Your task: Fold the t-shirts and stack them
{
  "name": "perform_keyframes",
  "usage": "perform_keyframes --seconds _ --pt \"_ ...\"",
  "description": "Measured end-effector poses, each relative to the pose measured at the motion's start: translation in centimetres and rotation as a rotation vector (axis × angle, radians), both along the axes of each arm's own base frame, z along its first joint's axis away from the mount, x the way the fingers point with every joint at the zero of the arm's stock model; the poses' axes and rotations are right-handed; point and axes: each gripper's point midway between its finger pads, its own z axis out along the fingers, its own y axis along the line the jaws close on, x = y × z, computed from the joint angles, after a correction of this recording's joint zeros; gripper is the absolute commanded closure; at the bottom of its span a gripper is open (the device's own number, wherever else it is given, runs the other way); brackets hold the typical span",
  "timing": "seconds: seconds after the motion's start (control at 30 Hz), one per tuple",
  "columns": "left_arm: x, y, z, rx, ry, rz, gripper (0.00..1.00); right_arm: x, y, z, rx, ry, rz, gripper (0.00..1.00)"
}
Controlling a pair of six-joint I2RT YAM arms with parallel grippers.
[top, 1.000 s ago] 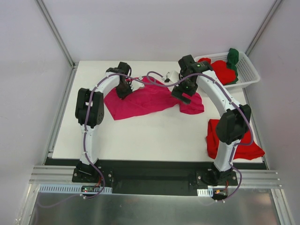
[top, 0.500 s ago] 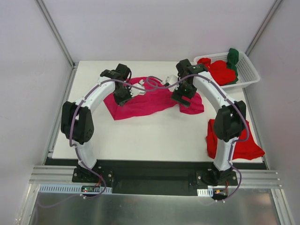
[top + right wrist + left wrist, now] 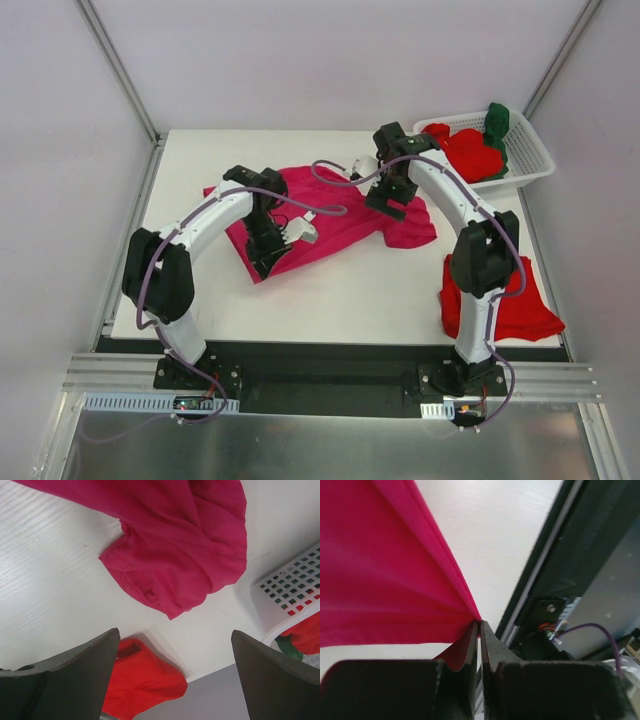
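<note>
A magenta t-shirt [image 3: 335, 215] lies rumpled on the table [image 3: 350, 295], one edge pinched tight in the left gripper [image 3: 479, 625]. The right gripper [image 3: 175, 637] hangs over its right end, jaws wide, empty. A red t-shirt [image 3: 520, 312] sits at the near right edge.

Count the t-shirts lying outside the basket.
2: the magenta t-shirt, spread on the table, and a red t-shirt at its near right corner, possibly covering others. The basket holds more.
</note>
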Motion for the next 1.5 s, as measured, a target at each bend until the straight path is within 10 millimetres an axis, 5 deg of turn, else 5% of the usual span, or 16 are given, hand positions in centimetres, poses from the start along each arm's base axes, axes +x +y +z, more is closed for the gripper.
perform_keyframes --seconds 0.17,0.2,0.27,0.3,0.43,0.57,0.73,0.9,1.07,1.23,1.37,1.5 --pt "-2.7 -1.7 0.0 -0.060 0.097 -0.031 0.95 0.2 -0.6 0.1 -0.019 -0.008 -0.003 0.04" --pt "-3.3 -1.9 -0.1 -0.067 0.117 -0.036 0.83 0.3 -0.7 0.1 -0.023 -0.009 -0.001 0.04" --pt "-4.2 -2.1 -0.4 -0.078 0.151 -0.049 0.17 0.4 -0.8 0.2 -0.027 -0.010 0.003 0.04" --pt "-4.8 -2.2 -0.5 -0.081 0.173 -0.051 0.01 0.4 -0.9 0.2 -0.030 -0.011 0.009 0.04" --pt "-6.4 -2.5 -0.6 -0.082 0.224 -0.070 0.01 0.6 -1.2 0.2 -0.043 -0.015 0.021 0.04" --pt "-5.8 -2.4 -0.1 -0.074 0.200 -0.069 0.01 0.9 -1.4 0.4 -0.046 -0.026 0.020 0.04" --pt "0.8 -1.7 1.3 -0.068 -0.027 0.096 0.00 1.7 -1.4 0.7 -0.021 -0.054 -0.005 0.04" --pt "7.9 0.8 -0.3 0.056 -0.262 0.295 0.01 2.0 -0.5 0.6 0.053 -0.062 -0.038 0.04" --pt "13.0 2.3 -5.7 0.197 -0.297 0.423 0.01 3.0 2.3 1.9 0.228 -0.081 -0.064 0.04" --pt "15.0 3.8 -10.3 0.303 -0.301 0.441 0.01 6.4 6.2 4.6 0.438 -0.180 -0.094 0.04" --pt "15.7 4.0 -10.4 0.321 -0.341 0.423 0.01 10.2 9.3 4.9 0.563 -0.215 -0.139 0.04" --pt "15.4 4.2 -10.3 0.322 -0.400 0.369 0.01 11.6 11.0 2.1 0.612 -0.173 -0.177 0.04"
